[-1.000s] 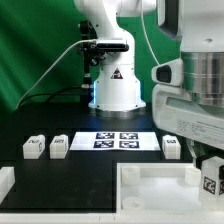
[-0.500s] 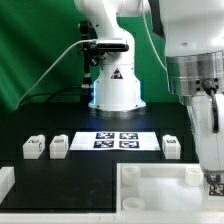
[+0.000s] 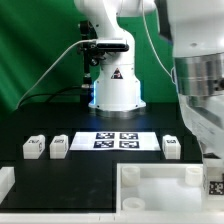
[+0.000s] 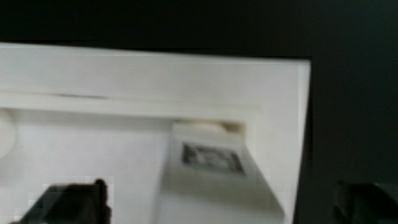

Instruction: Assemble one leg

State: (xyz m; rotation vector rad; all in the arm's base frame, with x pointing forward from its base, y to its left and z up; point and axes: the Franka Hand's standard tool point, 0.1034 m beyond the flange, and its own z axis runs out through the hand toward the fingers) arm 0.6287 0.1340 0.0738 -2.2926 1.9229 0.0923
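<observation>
Scene: a white robot arm stands behind a black counter (image 3: 90,170), its base well back so the parts lie within reach in front of it.

Leg in work: one leg (image 4: 215,163), a small white block with a black-and-white tag, stands at a corner of the large white panel (image 4: 107,85). In the exterior view it shows only as a sliver at that view's lower right edge (image 3: 214,184), on the panel's corner (image 3: 150,185). It appears to sit at a corner socket, which would explain its upright pose; whether it is fully seated cannot be told.

Jaws: the gripper (image 4: 222,203) hovers directly above that leg, jaws spread wide, one dark finger (image 4: 71,203) on either side and touching nothing. This placement suits either closing on the leg or having just let it go.

Spare legs: two more legs (image 3: 35,147) (image 3: 59,146) wait side by side toward the exterior view's left, and another (image 3: 171,147) toward its right, kept apart for easy picking.

Marker board: the marker board (image 3: 113,140) lies flat between them, holding only tags.
</observation>
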